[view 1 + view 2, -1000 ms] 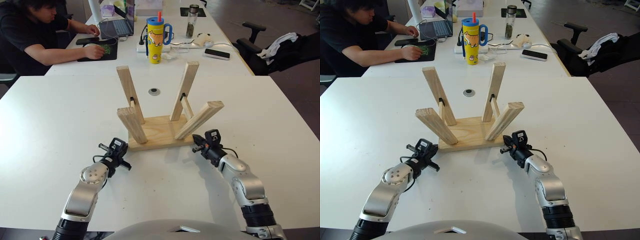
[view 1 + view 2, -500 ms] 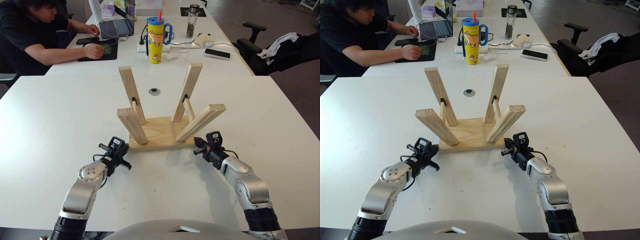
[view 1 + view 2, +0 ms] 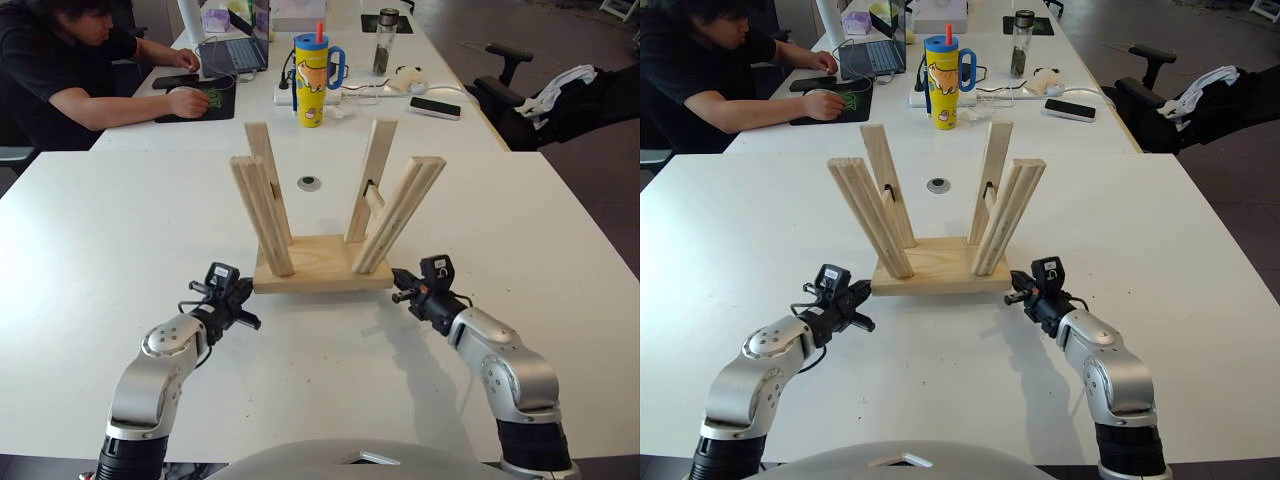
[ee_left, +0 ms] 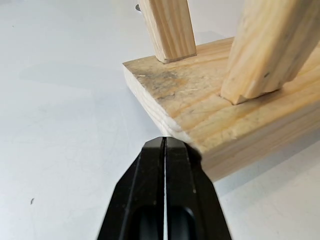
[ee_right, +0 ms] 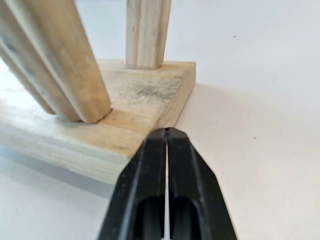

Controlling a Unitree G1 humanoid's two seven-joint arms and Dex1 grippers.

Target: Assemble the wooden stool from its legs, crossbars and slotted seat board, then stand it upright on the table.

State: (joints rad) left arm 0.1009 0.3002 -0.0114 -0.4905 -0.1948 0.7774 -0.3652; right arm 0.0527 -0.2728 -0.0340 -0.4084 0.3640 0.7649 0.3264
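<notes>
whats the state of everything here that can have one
stool: upside down, legs pointing up
left gripper: shut, tip at a corner of the stool
right gripper: shut, tip at a corner of the stool
yellow cup: upright, lid on
laptop: open
bottle: upright, capped

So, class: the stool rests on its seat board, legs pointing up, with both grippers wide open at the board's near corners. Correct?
No: both grippers are shut, not open. The wrist views show the left gripper and the right gripper with fingers pressed together at the seat board near corners. The legs do point up.
</notes>
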